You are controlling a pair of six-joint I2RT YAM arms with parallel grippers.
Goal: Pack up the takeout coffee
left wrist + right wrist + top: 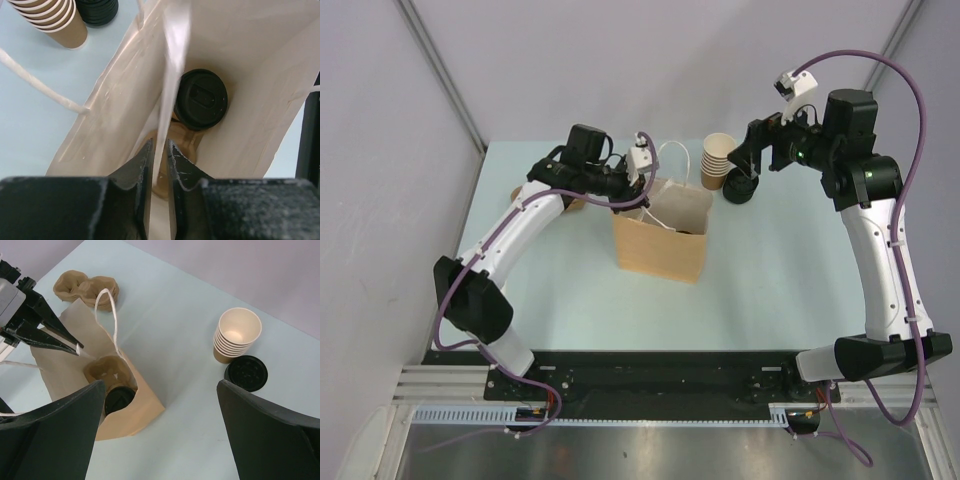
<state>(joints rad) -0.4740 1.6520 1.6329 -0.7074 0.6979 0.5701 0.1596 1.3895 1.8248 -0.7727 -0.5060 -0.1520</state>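
The takeout coffee [201, 98], a brown cup with a black lid, stands inside the open brown paper bag [660, 245], seated in a pulp cup carrier [107, 371]. In the right wrist view the coffee's lid [118, 399] shows through the bag's mouth. My left gripper [159, 142] is at the bag's top left rim. Its jaws stand a narrow gap apart, with a thin white straw running between them, unpinched. My right gripper [161, 382] hangs wide open above the table right of the bag, holding nothing.
A stack of lidless tan cups [717, 160] and a pile of black lids [740, 190] sit at the back right of the bag, under the right gripper [740, 165]. Another pulp carrier [85, 285] lies behind the bag on the left. White handles stick up from the bag.
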